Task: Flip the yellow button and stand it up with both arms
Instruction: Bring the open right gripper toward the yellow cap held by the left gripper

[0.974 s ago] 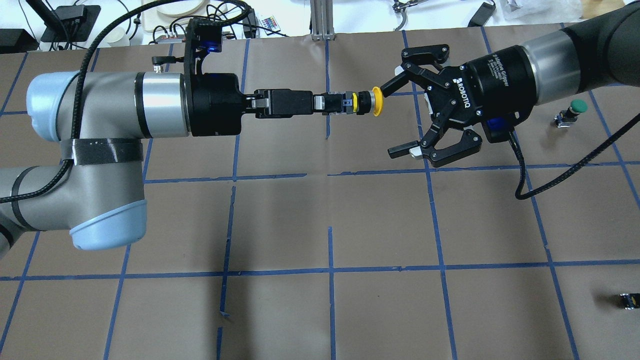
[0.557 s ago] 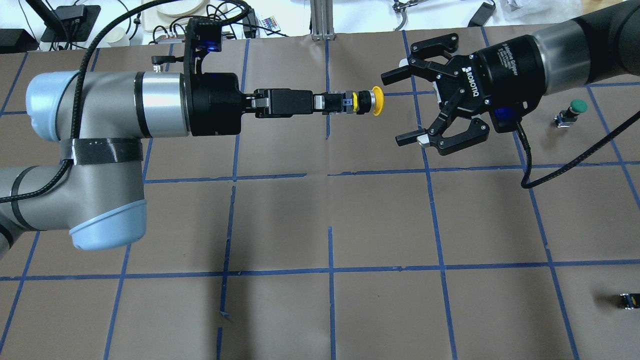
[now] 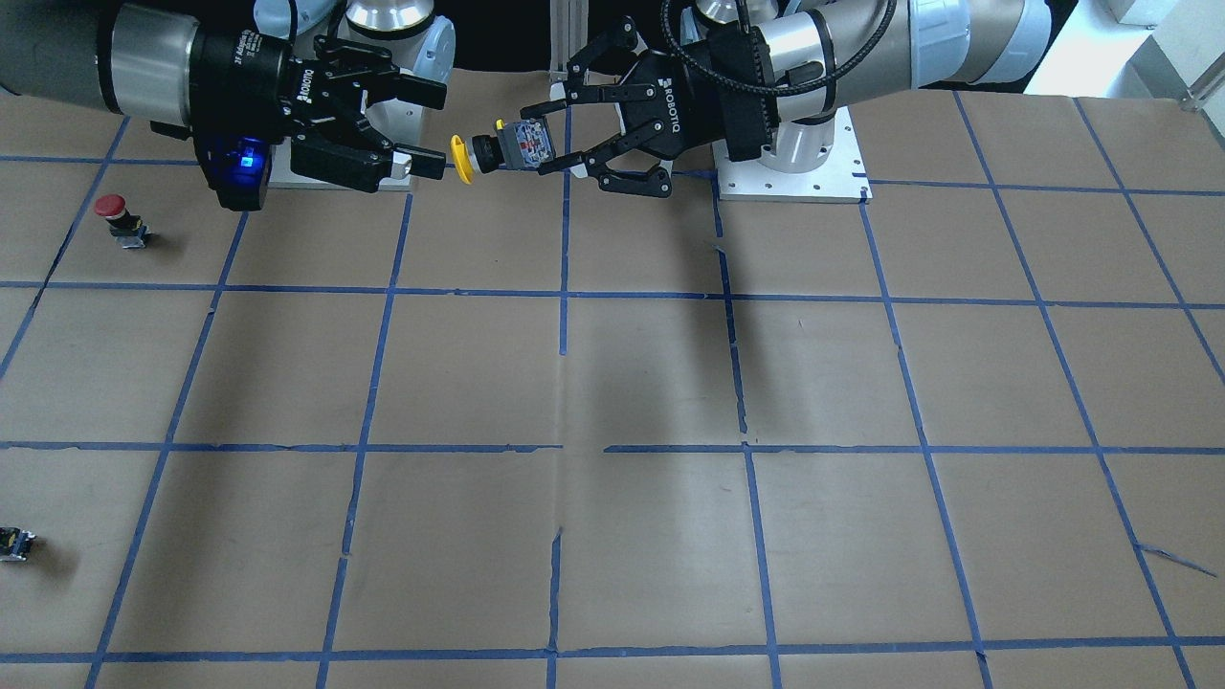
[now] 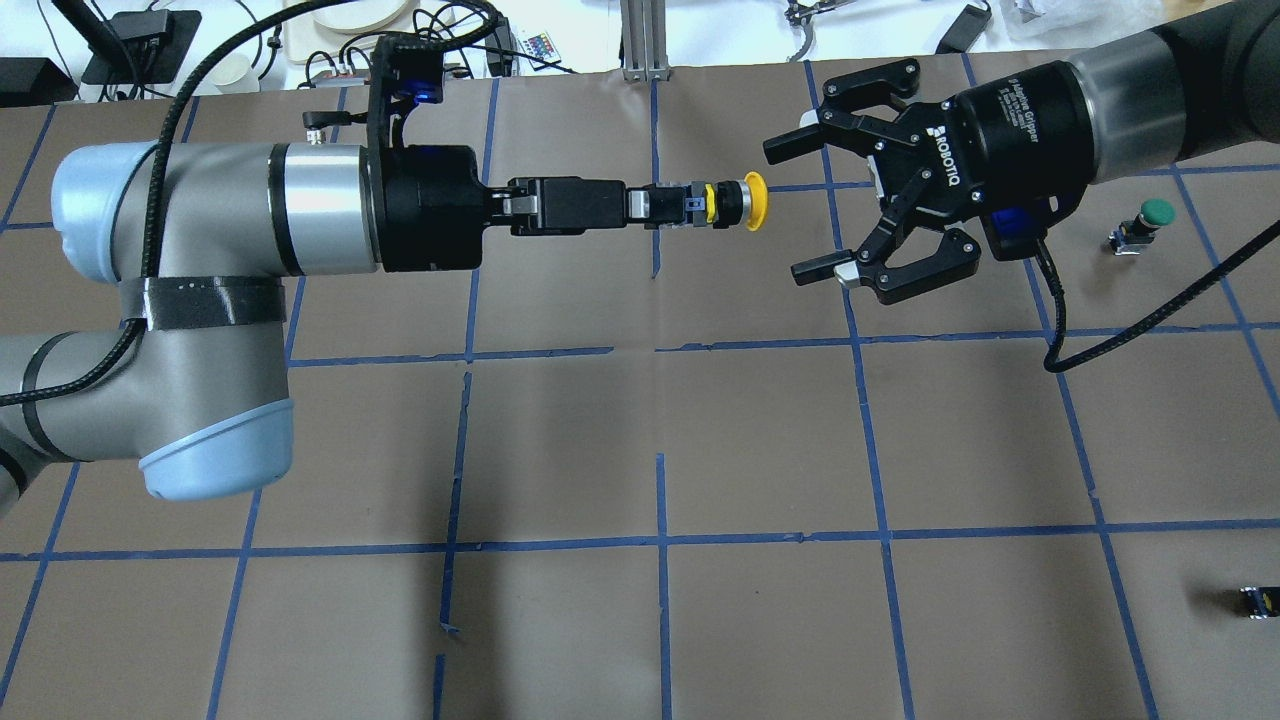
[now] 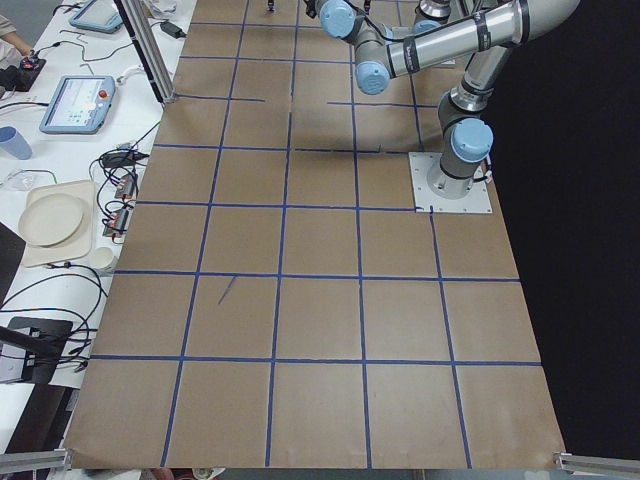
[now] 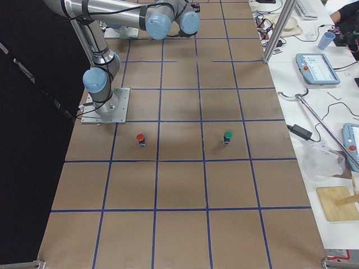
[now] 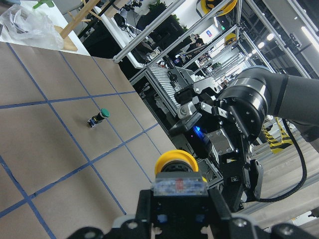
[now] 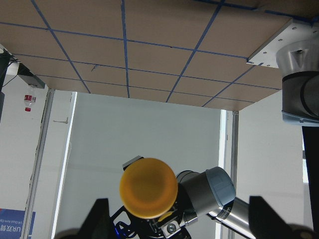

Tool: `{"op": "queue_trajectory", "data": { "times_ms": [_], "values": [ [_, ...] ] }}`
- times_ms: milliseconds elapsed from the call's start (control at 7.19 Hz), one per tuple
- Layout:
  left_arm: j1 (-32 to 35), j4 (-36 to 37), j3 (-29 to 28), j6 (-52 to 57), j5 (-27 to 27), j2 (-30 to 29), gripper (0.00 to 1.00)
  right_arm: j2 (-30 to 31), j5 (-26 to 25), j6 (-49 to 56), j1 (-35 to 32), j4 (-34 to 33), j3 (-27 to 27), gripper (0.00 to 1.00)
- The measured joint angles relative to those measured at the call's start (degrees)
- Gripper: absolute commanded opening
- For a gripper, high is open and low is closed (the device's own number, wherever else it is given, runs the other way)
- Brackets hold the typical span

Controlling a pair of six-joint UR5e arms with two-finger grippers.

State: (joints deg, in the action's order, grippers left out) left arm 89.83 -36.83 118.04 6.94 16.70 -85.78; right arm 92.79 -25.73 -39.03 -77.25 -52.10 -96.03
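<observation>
The yellow button (image 4: pixel 752 201) is held level in the air, with its round yellow cap pointing at my right gripper. My left gripper (image 4: pixel 665 205) is shut on its black and metal body. My right gripper (image 4: pixel 787 212) is open and empty, its two fingers spread just beyond the cap without touching it. In the front-facing view the button (image 3: pixel 465 158) hangs between the left gripper (image 3: pixel 538 144) and the right gripper (image 3: pixel 435 134). The left wrist view shows the cap (image 7: pixel 175 162) with the right gripper (image 7: pixel 214 112) behind it. The right wrist view faces the cap (image 8: pixel 148 188).
A green-capped button (image 4: pixel 1150 220) lies on the table beyond my right wrist. A red-capped button (image 3: pixel 115 212) lies near my right arm's base. A small dark block (image 4: pixel 1255 600) sits at the right edge. The brown table (image 4: pixel 660 450) has blue tape lines.
My right gripper has drawn back a little from the yellow cap, shifted toward the table's far side and turned slightly, still open. The left arm and the button have not moved.
</observation>
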Motion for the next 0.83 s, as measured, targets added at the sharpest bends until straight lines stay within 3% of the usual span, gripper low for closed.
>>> {"op": "queue_trajectory", "data": {
  "times_ms": [835],
  "values": [
    [0.00, 0.00, -0.06, -0.02, -0.08, 0.00, 0.03, -0.13, 2.85, 0.18, -1.01, -0.21, -2.24, 0.97]
  ]
}}
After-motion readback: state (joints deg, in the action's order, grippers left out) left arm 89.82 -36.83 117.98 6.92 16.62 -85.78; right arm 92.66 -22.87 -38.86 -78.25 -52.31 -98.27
